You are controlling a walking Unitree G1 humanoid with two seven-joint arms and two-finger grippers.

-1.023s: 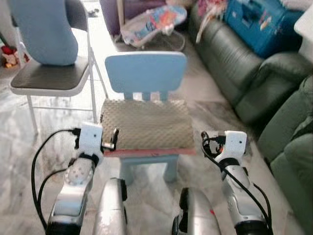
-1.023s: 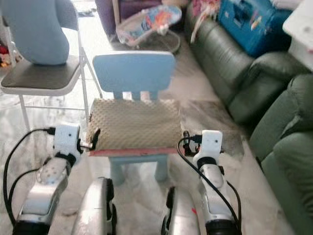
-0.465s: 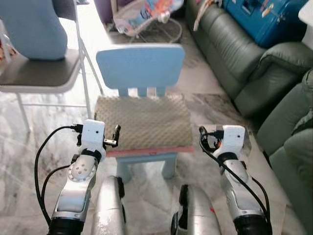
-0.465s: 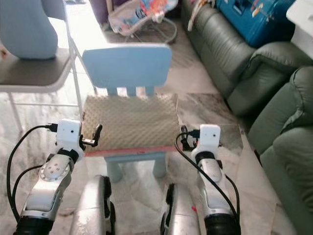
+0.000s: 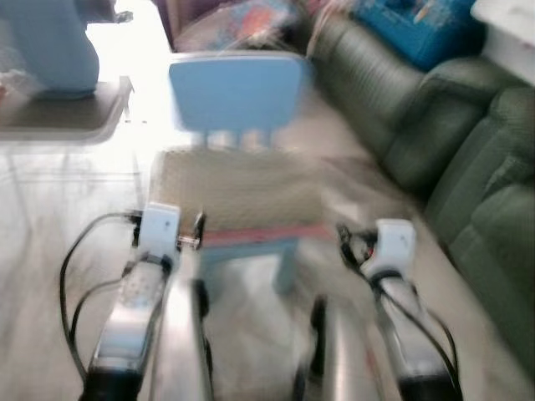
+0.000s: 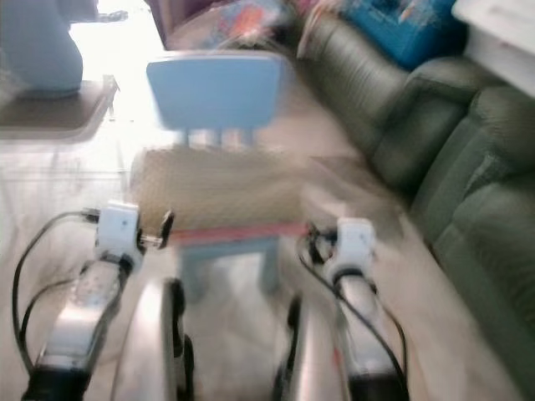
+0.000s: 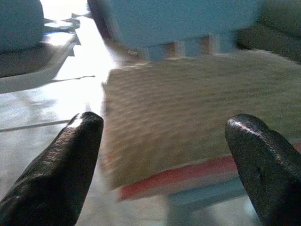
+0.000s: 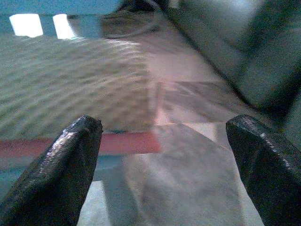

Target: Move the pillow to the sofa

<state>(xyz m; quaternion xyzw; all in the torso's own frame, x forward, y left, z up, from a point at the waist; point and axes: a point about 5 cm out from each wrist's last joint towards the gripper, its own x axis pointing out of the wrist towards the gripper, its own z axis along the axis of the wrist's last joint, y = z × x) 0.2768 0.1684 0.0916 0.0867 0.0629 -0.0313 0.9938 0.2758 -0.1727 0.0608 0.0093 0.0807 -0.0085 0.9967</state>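
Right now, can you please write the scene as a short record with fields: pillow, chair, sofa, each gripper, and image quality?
pillow: beige, textured, lying flat on the chair seat
chair: small, light blue, directly ahead
sofa: dark green, on the robot's right
left gripper: open, before the pillow's left front corner, not touching
right gripper: open, beside the pillow's right front corner, over the floor
image quality: head views blurred

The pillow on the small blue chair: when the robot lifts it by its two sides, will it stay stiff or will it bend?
The pillow looks soft: its bumpy fabric top and rounded corners suggest padding, so it will probably sag between the left gripper and the right gripper. It probably weighs little for its size. The textured cover should grip well, not slip. It overhangs the chair seat slightly.
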